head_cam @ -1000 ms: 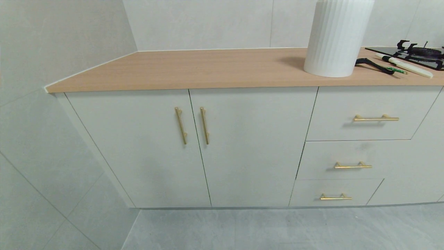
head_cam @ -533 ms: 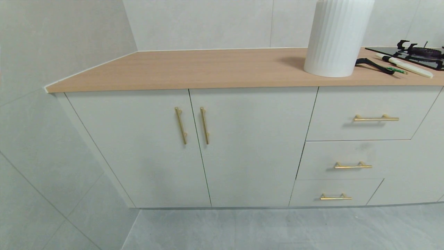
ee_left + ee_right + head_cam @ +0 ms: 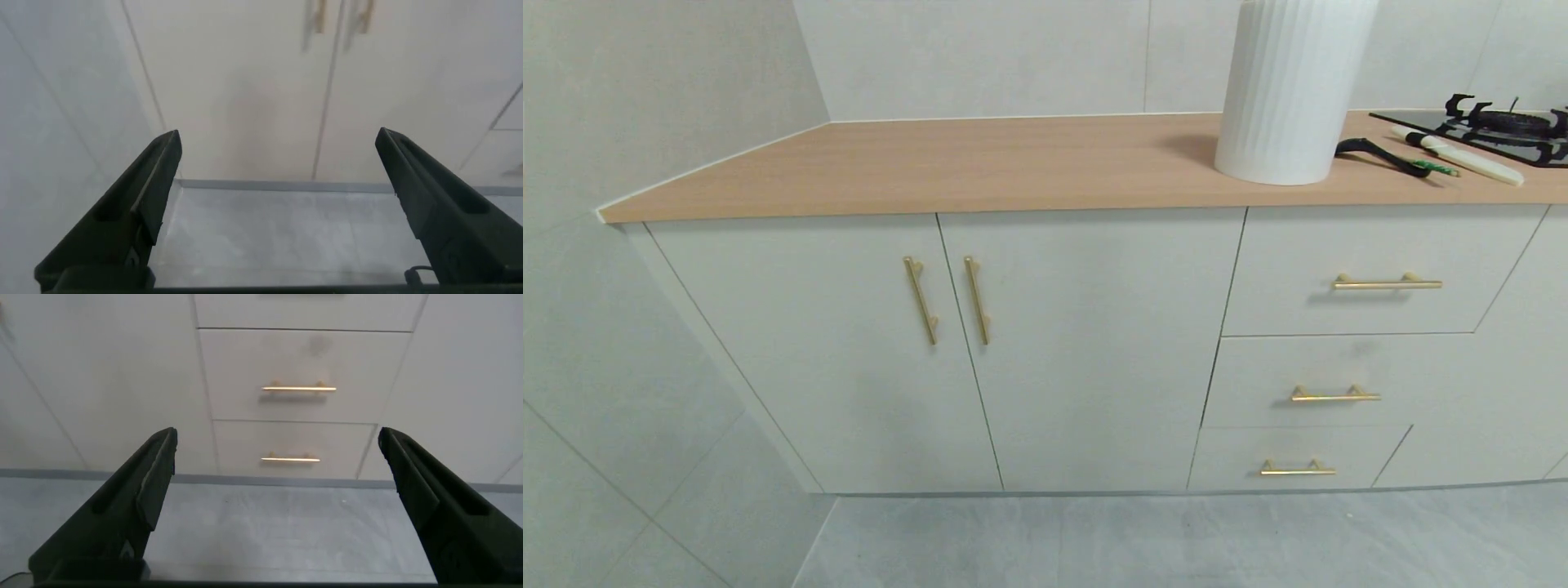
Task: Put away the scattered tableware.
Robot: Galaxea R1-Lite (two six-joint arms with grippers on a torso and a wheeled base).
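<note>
Left tool (image 3: 276,140), right tool (image 3: 278,434) spread. Ribbed canister (image 3: 1290,90) beside black utensil (image 3: 1380,153) on countertop (image 3: 931,163).

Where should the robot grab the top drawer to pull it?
Probably the gold bar handle on the top drawer, mid-bar between its two posts, coming straight from the front. The bar lies level and stands off the drawer face, so jaws fit above and below.

No text, label, number or sign is legible. The counter (image 3: 931,163), ribbed white cylinder (image 3: 1294,90), cabinet doors (image 3: 1094,351) and drawer fronts (image 3: 1372,245) are plain. The utensils (image 3: 1462,158), upper right, are too small to read.
</note>
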